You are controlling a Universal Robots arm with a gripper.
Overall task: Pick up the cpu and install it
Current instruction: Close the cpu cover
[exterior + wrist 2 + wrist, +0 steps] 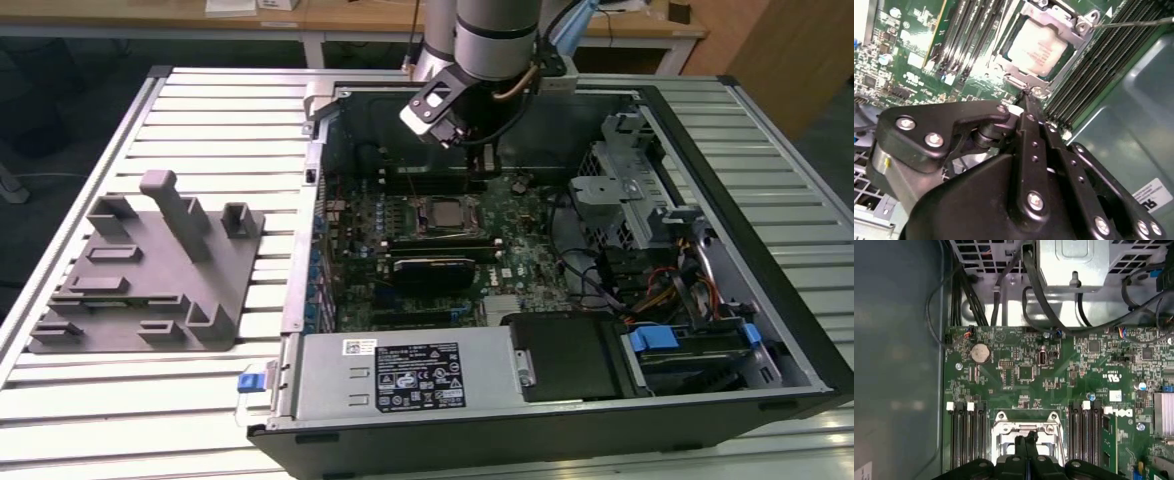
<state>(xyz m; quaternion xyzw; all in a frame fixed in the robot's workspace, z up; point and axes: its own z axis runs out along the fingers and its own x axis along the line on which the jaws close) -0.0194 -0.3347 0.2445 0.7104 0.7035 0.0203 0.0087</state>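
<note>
Now one cpu (1036, 50) seated in socket (1077, 24); fingers (1030, 114) closed, empty, close by.

Matt metal cpu (1036, 50), grey plastic fixture (134, 292)

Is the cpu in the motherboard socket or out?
In: the cpu lies flat within the socket's metal frame; the gripper holds nothing.

We're seeing a silver-grey cylindrical arm (491, 35) with a copper-coloured cable (514, 90) curving beside it. The black tool (1026, 100) is showing round silver screws (1035, 201) along its linkage plates.
</note>
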